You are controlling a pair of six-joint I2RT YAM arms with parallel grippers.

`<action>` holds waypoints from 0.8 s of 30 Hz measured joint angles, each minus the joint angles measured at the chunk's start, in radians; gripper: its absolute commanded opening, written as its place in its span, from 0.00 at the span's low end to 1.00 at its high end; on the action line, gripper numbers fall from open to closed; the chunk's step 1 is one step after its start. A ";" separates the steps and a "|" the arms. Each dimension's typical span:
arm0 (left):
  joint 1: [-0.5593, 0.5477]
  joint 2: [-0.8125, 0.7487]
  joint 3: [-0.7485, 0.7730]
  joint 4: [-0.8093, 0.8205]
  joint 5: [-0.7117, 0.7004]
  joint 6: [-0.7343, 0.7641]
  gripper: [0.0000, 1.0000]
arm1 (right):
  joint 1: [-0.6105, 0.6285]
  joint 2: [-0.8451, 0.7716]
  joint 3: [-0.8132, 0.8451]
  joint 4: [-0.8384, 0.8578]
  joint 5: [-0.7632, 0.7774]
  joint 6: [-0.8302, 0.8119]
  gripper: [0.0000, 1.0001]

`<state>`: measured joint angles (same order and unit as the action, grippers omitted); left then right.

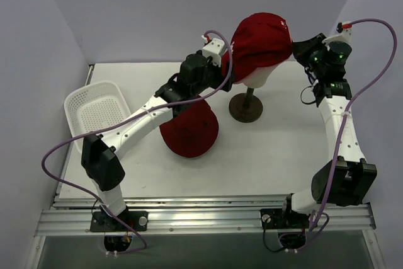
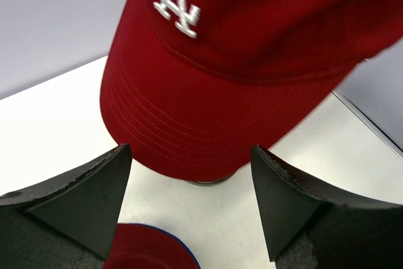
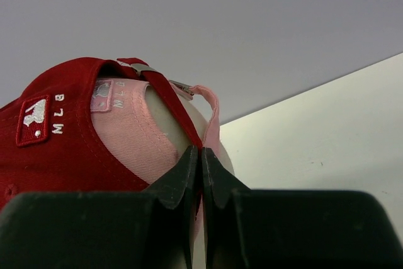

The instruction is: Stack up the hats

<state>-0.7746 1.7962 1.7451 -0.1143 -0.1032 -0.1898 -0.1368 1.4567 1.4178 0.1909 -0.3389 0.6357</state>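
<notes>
Soft red fabric baseball cap (image 1: pixel 261 39) is sitting over pink fabric cap (image 3: pixel 135 130) on cream mannequin head (image 1: pixel 258 79): likely light, floppy, best taken by its stiffer brim. Left gripper (image 2: pixel 190 148) is gaping wide before that brim; right gripper (image 3: pixel 201 152) is sitting closed at the rear strap.

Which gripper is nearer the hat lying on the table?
Left. The left gripper is open over the far edge of the hat; the right gripper is shut behind the red cap.
</notes>
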 measured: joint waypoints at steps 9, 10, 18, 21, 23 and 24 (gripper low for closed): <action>-0.058 -0.074 -0.018 -0.027 0.001 0.038 0.85 | 0.000 -0.019 -0.026 0.007 -0.002 0.049 0.00; -0.065 -0.074 -0.014 -0.028 0.004 0.045 0.85 | 0.000 -0.025 -0.032 0.011 -0.002 0.054 0.00; -0.116 -0.009 0.048 -0.025 0.003 0.073 0.85 | 0.001 -0.048 -0.072 0.040 -0.002 0.075 0.00; -0.122 0.038 0.071 -0.023 -0.002 0.077 0.85 | 0.001 -0.052 -0.085 0.056 -0.002 0.075 0.00; -0.124 0.062 0.076 -0.022 -0.020 0.088 0.85 | 0.000 -0.052 -0.087 0.059 -0.003 0.074 0.00; -0.126 0.067 0.079 -0.023 -0.029 0.092 0.85 | 0.000 -0.052 -0.089 0.060 -0.005 0.074 0.00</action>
<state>-0.9005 1.8629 1.8236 -0.1368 -0.1322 -0.0978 -0.1364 1.4048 1.3293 0.2504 -0.3439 0.7101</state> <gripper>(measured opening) 0.850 0.008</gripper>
